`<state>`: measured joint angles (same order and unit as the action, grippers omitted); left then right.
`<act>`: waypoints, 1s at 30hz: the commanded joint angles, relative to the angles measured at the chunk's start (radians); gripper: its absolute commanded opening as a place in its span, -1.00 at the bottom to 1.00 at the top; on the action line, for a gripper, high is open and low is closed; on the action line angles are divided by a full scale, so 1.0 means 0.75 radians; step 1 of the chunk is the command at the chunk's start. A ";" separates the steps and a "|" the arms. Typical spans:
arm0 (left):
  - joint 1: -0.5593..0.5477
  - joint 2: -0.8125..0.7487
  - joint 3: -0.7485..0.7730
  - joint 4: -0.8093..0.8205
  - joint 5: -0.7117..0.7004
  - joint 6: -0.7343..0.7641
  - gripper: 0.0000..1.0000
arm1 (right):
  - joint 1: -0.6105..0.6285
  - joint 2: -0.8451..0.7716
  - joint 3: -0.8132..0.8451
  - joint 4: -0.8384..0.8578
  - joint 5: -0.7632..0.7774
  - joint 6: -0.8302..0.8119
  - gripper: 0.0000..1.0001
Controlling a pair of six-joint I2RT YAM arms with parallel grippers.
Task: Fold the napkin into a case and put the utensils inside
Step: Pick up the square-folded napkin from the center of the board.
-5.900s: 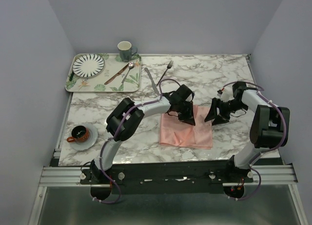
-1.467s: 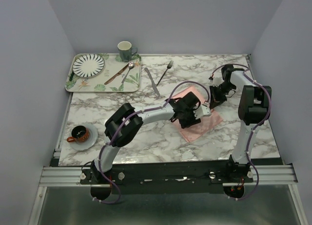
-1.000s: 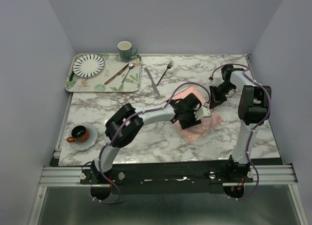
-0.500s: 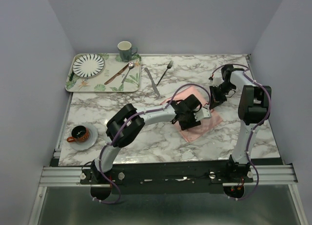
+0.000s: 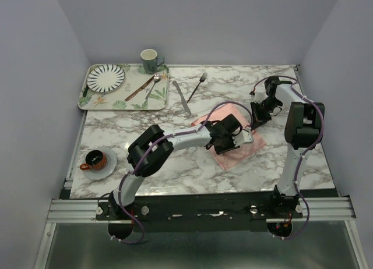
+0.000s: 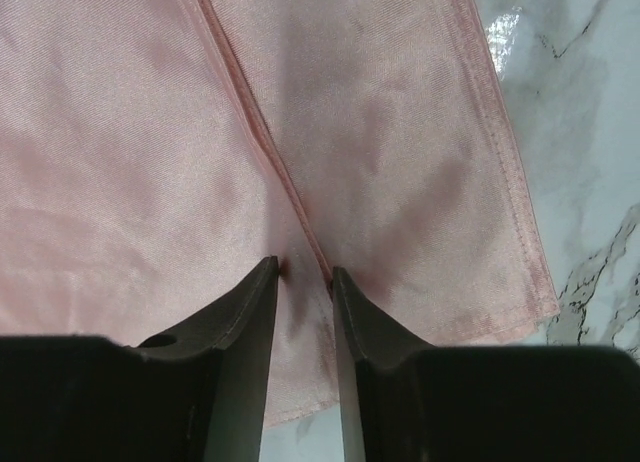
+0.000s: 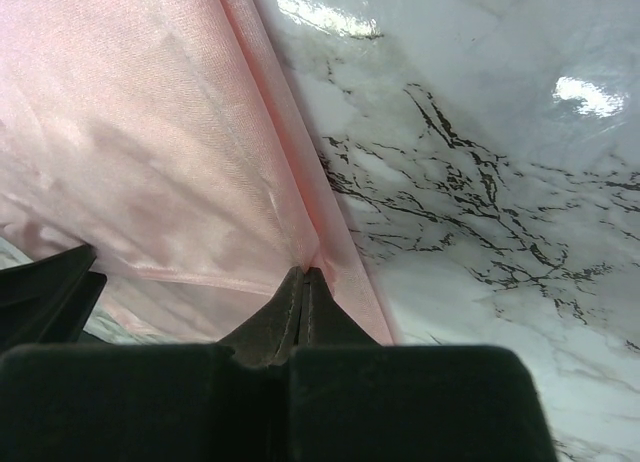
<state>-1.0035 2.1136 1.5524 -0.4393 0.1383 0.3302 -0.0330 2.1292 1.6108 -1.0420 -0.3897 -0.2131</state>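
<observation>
Left gripper [image 6: 305, 272] is straddling a fold edge of the napkin [image 5: 236, 155], jaws narrowly apart; right gripper [image 7: 303, 277] is pinching its right edge, fully closed. Folding is proceeding, judged incomplete, on the table [image 5: 175, 170]; fork [image 5: 198, 85] and knife [image 5: 182, 97] are lying apart, unplaced.

No readable text, label, brand or number shows on anything.

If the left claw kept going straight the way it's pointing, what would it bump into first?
The pink napkin; the left claw points at its fold, apparently almost touching.
</observation>
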 commanded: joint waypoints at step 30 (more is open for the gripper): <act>0.015 -0.104 0.102 -0.118 0.100 -0.029 -1.00 | -0.005 -0.047 0.074 -0.104 -0.008 -0.062 -0.99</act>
<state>-0.9947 2.0972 1.5829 -0.4896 0.1574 0.3313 -0.0330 2.1288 1.6512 -1.0866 -0.4042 -0.2302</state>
